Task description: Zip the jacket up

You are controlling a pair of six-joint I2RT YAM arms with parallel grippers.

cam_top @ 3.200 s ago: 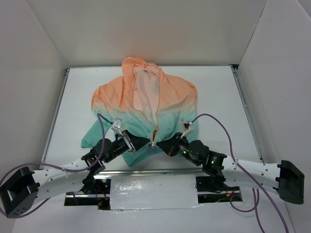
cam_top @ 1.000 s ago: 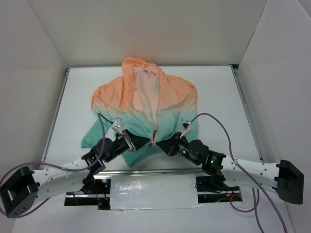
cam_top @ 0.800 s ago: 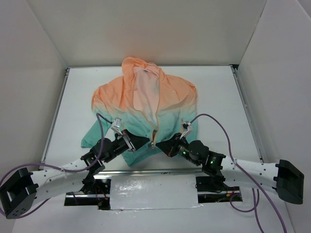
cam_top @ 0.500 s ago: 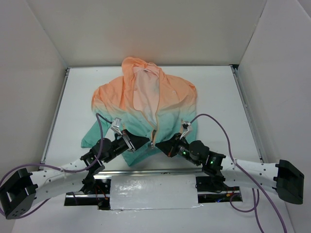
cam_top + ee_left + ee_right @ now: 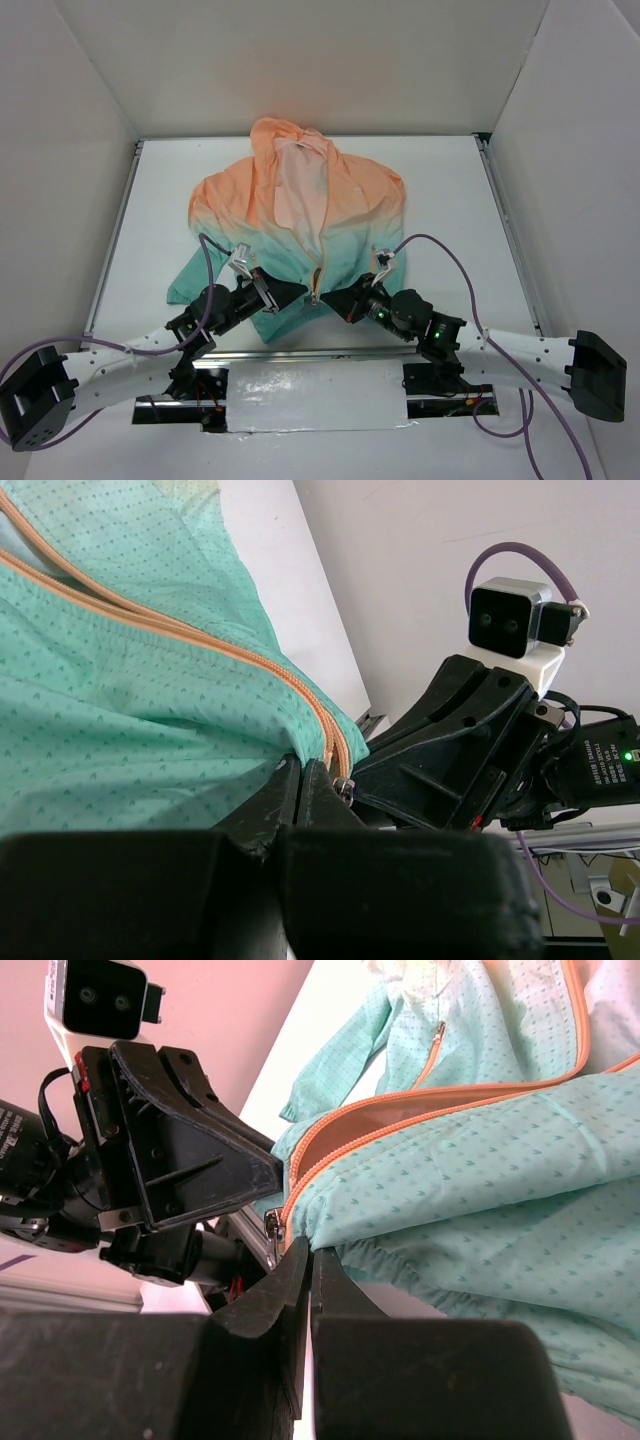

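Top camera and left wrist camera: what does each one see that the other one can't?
Only the top view shows the whole jacket: its peach hood and the white table around it. Only the left wrist view shows the zipper's orange teeth up close, and a small metal piece at its bottom end, beside the closed left jaws. Both show teal fabric, the orange zipper and the right jaws close by.
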